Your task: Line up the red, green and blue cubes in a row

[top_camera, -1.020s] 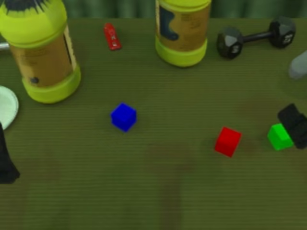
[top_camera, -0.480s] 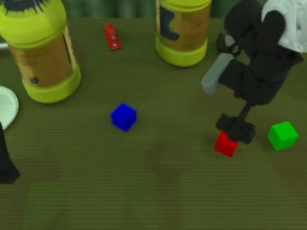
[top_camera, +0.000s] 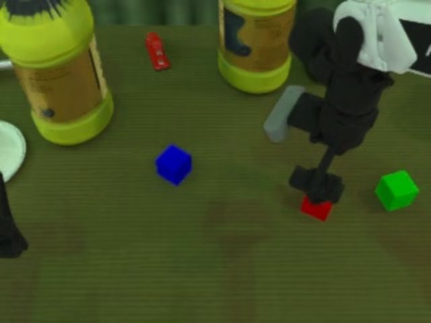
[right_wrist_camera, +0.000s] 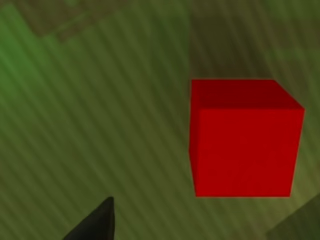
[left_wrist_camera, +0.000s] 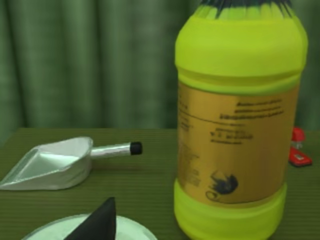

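Note:
The red cube [top_camera: 316, 208] rests on the table right of centre, half covered from above by my right gripper [top_camera: 316, 184]. That gripper is open and hangs just over the cube, not touching it. In the right wrist view the red cube [right_wrist_camera: 245, 145] fills the middle, with one dark fingertip [right_wrist_camera: 97, 222] off to its side. The green cube [top_camera: 396, 190] stands free further right. Left of centre, the blue cube [top_camera: 174, 164] sits alone. My left gripper [top_camera: 8, 232] is parked at the table's left edge, one fingertip [left_wrist_camera: 97, 222] showing.
Two big yellow bottles [top_camera: 57, 70] [top_camera: 256, 44] stand at the back. Between them lies a flat red piece [top_camera: 157, 51]. A white plate [top_camera: 8, 149] sits at the left edge, and a metal scoop [left_wrist_camera: 55, 162] lies near it. The right arm hides a dumbbell.
My right gripper left the green cube standing at the far right, swung in from the right and came over the red cube, then shifted slightly left. The cubes stayed put.

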You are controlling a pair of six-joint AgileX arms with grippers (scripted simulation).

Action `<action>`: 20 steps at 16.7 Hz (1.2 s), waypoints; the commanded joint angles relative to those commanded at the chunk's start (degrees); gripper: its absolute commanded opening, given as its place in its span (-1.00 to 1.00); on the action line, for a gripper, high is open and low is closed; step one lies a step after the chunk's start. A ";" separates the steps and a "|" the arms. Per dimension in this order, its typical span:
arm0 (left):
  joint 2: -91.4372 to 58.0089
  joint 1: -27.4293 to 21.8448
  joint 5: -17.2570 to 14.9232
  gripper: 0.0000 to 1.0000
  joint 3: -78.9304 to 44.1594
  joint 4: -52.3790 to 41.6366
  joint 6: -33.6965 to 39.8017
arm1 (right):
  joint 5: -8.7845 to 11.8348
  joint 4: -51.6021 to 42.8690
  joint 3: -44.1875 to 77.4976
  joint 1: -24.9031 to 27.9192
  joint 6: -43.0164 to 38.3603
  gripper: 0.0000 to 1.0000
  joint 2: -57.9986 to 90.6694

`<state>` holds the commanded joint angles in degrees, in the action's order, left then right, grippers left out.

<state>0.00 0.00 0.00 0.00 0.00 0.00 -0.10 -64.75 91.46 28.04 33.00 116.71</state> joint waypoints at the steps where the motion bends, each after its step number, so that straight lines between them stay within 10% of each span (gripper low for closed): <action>1: 0.00 0.00 0.00 1.00 0.00 0.00 0.00 | 0.00 0.13 -0.16 -0.30 -0.07 1.00 -0.14; 15: 0.00 0.00 0.00 1.00 0.00 0.00 0.00 | -0.06 17.93 -10.98 0.10 -0.20 1.00 6.95; 20: 0.00 0.00 0.00 1.00 0.00 0.00 0.00 | -0.06 17.93 -10.98 0.10 -0.20 0.25 6.95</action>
<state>0.00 0.00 0.00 0.00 0.00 0.00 -0.15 -46.82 80.48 28.14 32.80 123.66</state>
